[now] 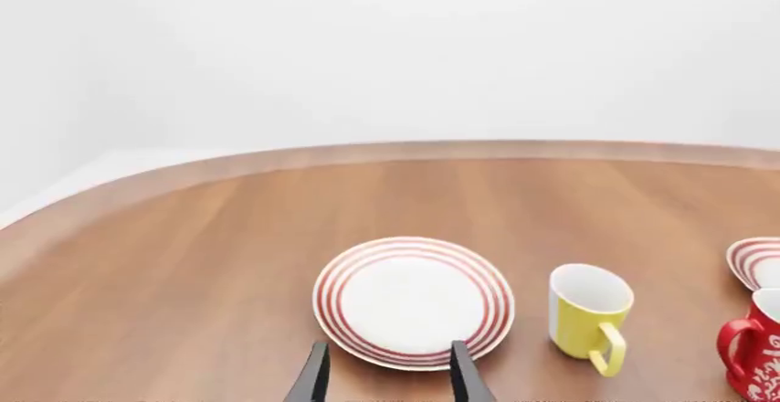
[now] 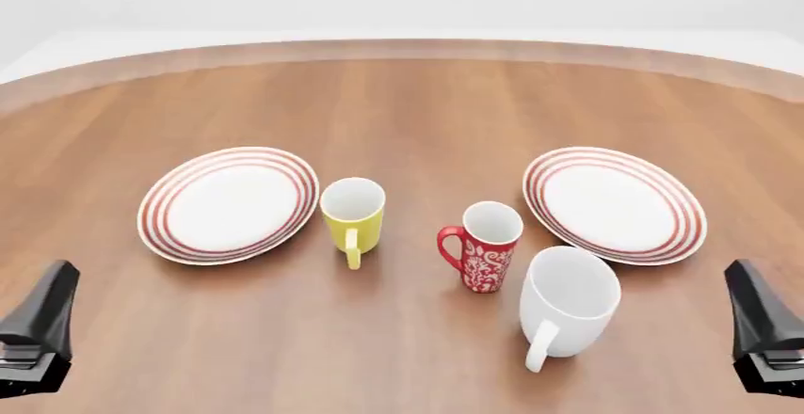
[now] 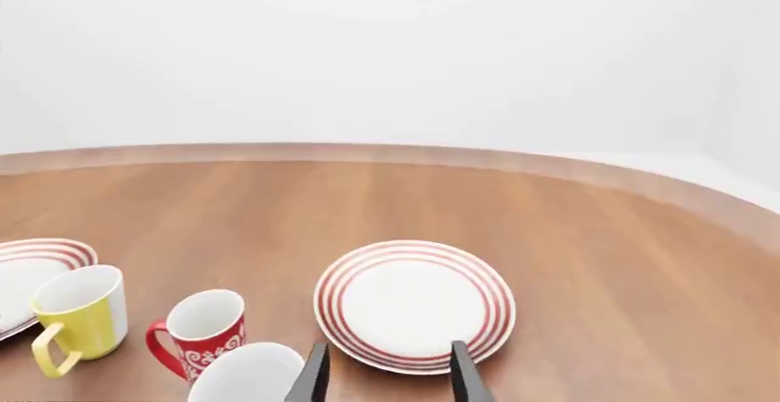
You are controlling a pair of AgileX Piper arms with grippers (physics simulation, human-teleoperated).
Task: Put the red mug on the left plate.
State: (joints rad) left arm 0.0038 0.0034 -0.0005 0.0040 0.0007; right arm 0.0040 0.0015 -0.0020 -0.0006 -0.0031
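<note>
standing upright on the brown wooden surface (image 2: 415, 103), the red mug (image 2: 484, 246) sits near the middle, its handle turned toward the left arm's side. it is well ahead of both arms and touched by neither. the left end effector (image 1: 390, 379) hangs low at the near left corner of the front view, its two dark fingers (image 1: 314, 376) spread apart with nothing between them, so it is released. directly ahead of it and just beyond its fingertips lies the left plate (image 2: 229, 203), white with red rings and bare on top. the red mug is farther off to this end effector's right, past the yellow mug (image 2: 353, 214), which stands just beside the left plate with its handle facing the near edge.

the right end effector (image 3: 390, 379) hangs at the near right corner, likewise spread and holding nothing. straight ahead of it lies the right plate (image 2: 615, 202), matching the other. to its left, closest of all, stands the white mug (image 2: 567, 303), larger than the others, handle toward the near edge. the red mug is just beyond and left of the white mug, the two close together but apart. the red mug stands between the yellow mug and the right plate, clear of both plates.
</note>
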